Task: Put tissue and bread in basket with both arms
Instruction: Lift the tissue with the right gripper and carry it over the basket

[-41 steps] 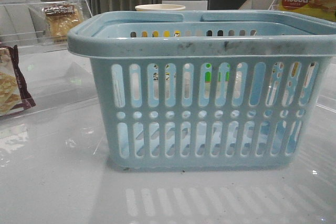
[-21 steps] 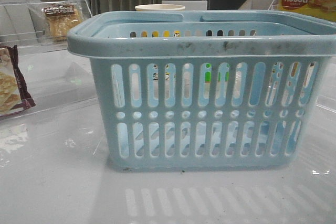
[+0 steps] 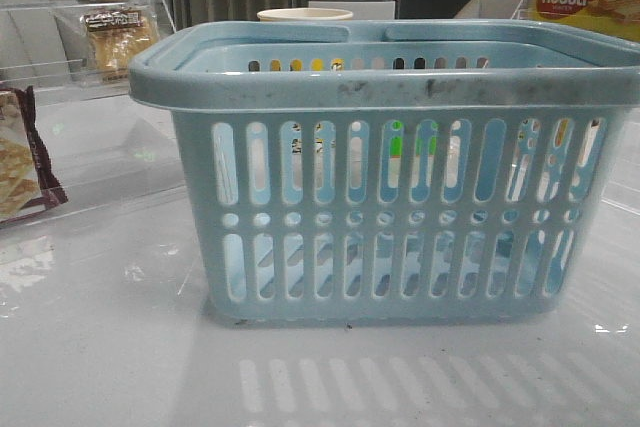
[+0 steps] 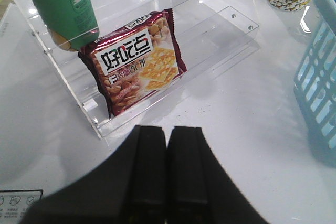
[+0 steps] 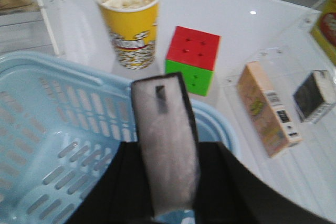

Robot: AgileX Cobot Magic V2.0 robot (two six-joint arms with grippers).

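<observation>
Over the last second the front view has hardly altered: the basket (image 3: 380, 87) has not shifted and nothing new shows through its slots; only a glint on the table at near right has changed. I judge that neither of the 2 items has been dropped in yet.

The right gripper (image 5: 167, 192) is clamped on the tissue (image 5: 165, 145), a finger on each side, and holds it above the basket's far right rim, near the cube (image 5: 191, 59) and the popcorn cup (image 5: 126, 19) just beyond. The basket interior looks bare below and to the left of the pack, so there is open room; the rim itself is the edge to clear before letting go.

The left gripper (image 4: 167, 145) has its jaws pressed together with nothing between them. It hangs over bare table in front of the clear shelf (image 4: 231, 30), facing the maroon packet (image 4: 139, 69). The bread (image 3: 118, 39) sits farther back on that shelf, far left of the basket. Reaching it means opening the jaws and passing the shelf's front lip and the green bottle (image 4: 63, 3).
</observation>
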